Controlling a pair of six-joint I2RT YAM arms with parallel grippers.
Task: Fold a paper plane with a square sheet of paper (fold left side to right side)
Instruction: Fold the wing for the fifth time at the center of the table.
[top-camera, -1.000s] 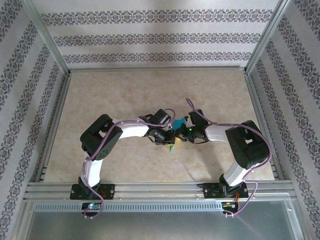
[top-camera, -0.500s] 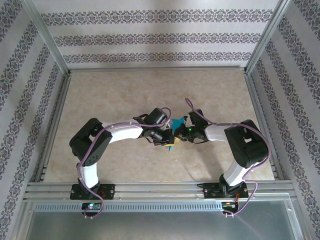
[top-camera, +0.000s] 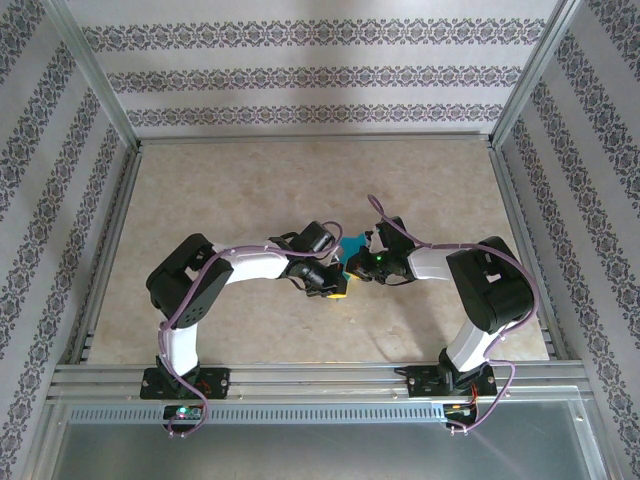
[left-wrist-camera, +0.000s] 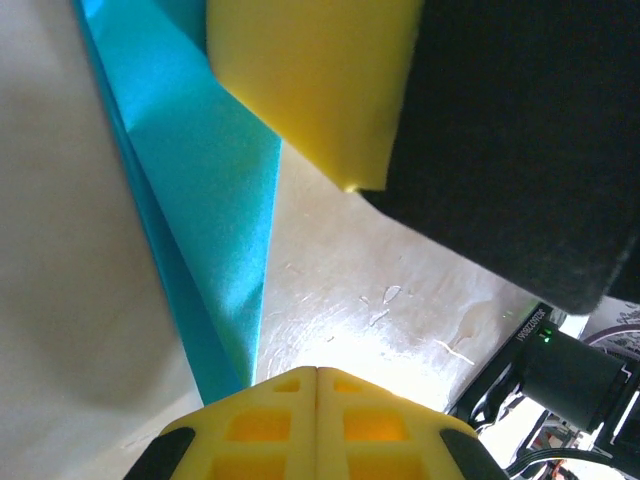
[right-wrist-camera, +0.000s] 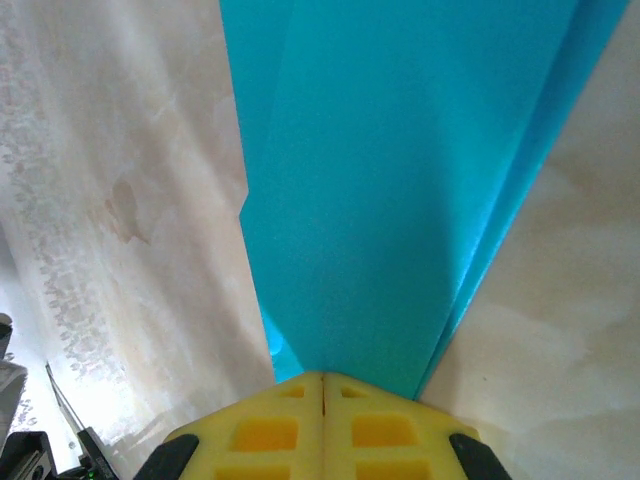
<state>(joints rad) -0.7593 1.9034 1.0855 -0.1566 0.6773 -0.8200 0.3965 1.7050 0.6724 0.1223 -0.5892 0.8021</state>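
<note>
Left arm: I see it bent at the elbow on the left of the desk (top-camera: 250, 190), forearm reaching in towards the middle.
Left pincer (top-camera: 336, 288): I read its yellow pads as pressed together, seam tight on the left wrist camera (left-wrist-camera: 318, 374). The narrow point of the folded teal paper (left-wrist-camera: 210, 200) runs down to the left shoulder of those pads. I cannot tell whether any of it is caught between them.
Folded teal paper: from above I see a small teal patch (top-camera: 353, 243) at mid-desk, between the two wrists and mostly covered by them. Up close it is a long narrow shape in several layers, with creased edges along its length (right-wrist-camera: 380, 180).
Right pincer (top-camera: 357, 263): pressed together and pinching the folded teal paper. On the right wrist camera the paper narrows straight into the closed yellow tips (right-wrist-camera: 322, 378). From the left wrist camera, one of its yellow pads (left-wrist-camera: 310, 80) overlaps the upper part of the paper.
Right arm: elbow out to the right, forearm pointing left, wrist just beside the left one.
</note>
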